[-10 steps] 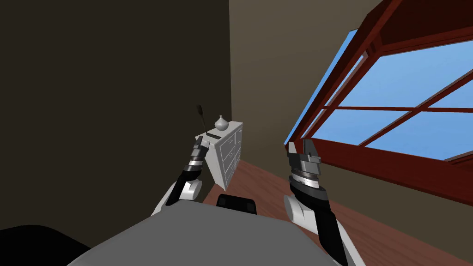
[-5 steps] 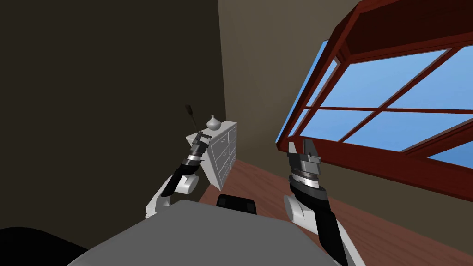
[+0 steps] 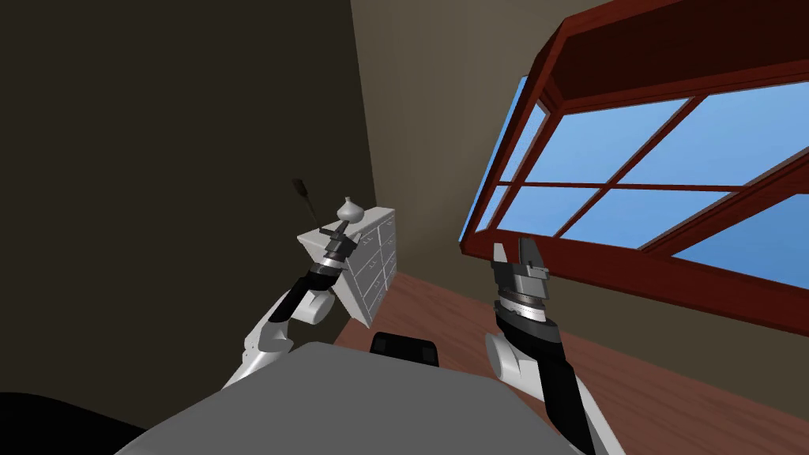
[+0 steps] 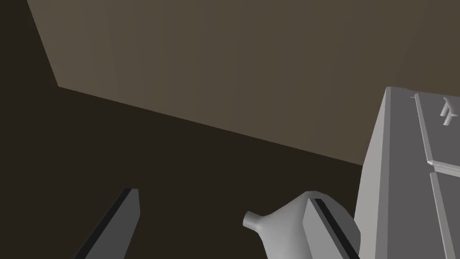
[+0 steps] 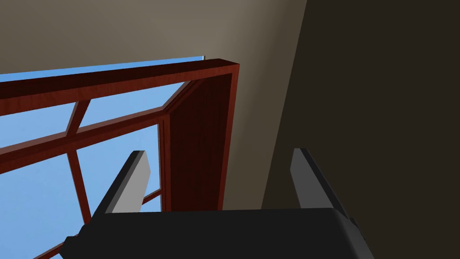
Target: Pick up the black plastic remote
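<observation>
The left end effector (image 4: 223, 196) is wide open and holds nothing; between its two grey fingers there are dark wall and the neck and part of the body of a vase. The pale round vase (image 4: 280, 222) sits just behind one finger, on top of a white chest of drawers (image 4: 404, 189) whose drawer fronts run alongside. From the head camera, the left arm is stretched out so that its tip hangs over the top of the chest. The vase is just beside the tip, and a thin black stick (image 3: 304, 197) rises on its other side. A second ago the arm was more bent and the tip stood short of the chest top. It has since reached forward, while my own body has turned, sliding the whole scene across the picture. The black remote then showed as a dark flat strip on the chest top, between the tip and the vase. Now the end effector covers that spot, so the remote is probably right beneath it, though I cannot make it out. The approach looks nearly done, with lowering and closing still to come. The right end effector (image 3: 514, 247) stays raised, open and empty.
</observation>
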Motion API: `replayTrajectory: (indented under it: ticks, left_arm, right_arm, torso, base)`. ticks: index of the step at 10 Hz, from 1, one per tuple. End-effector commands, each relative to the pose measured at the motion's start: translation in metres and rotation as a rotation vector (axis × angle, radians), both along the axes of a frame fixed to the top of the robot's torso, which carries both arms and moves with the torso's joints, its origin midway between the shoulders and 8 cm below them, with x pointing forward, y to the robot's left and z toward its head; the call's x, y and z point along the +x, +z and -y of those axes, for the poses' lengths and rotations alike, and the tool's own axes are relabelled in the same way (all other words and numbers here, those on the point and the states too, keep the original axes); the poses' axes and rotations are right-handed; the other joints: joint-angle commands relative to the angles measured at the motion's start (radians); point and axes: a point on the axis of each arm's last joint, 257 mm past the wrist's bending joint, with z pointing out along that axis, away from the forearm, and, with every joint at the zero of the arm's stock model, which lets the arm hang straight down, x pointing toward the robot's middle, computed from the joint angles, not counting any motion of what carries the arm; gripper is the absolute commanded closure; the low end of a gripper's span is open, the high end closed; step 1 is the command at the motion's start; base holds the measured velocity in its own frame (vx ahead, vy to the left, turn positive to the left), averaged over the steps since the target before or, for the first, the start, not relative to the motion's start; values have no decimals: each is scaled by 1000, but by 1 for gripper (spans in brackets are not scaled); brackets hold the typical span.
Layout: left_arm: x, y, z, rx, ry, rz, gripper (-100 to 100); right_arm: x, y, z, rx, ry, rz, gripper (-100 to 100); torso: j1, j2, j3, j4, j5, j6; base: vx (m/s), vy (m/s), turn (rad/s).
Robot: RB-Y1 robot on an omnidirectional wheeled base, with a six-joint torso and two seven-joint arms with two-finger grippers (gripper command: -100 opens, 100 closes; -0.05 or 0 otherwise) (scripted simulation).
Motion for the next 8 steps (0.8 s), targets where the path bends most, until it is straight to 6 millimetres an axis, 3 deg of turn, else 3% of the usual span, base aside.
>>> replayTrajectory:
  ticks: [1, 8]
  left_arm:
    - [6, -4, -1, -3, -11, -35, -100]
    - [35, -8, -8, -15, -92, -190, -100]
  right_arm:
    - [0, 0, 0, 0, 0, 0, 0]
    - [0, 0, 0, 0, 0, 0, 0]
  torso:
    - [0, 0, 0, 0, 0, 0]
    - [1, -1, -1, 0, 0, 0]
  base:
    - [4, -95, -52]
    - [21, -109, -91]
